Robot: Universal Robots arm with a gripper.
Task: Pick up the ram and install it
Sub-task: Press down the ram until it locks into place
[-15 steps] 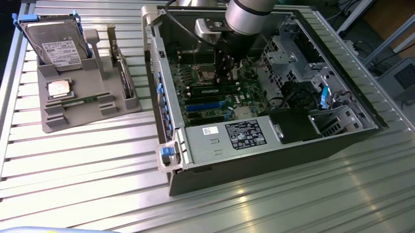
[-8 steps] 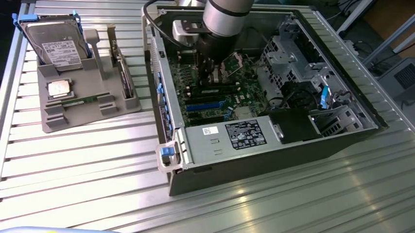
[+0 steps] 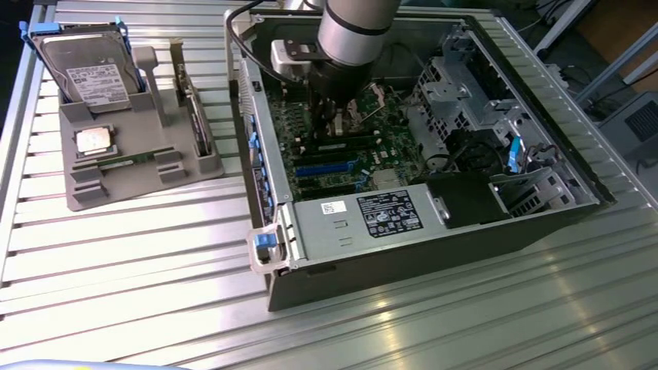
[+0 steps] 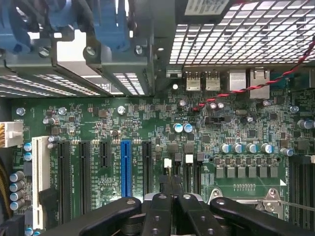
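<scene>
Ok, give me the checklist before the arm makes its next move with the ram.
1. Gripper inside the open computer case, above the motherboard: ok.
2. Ram held in the gripper: cannot tell.
3. Gripper lined up over a memory slot: cannot tell.
4. Red and black wire away from the gripper, up by the rear ports: ok.
5. Second ram stick lying in the gray tray outside the case, out of the arm's way: ok.
</scene>
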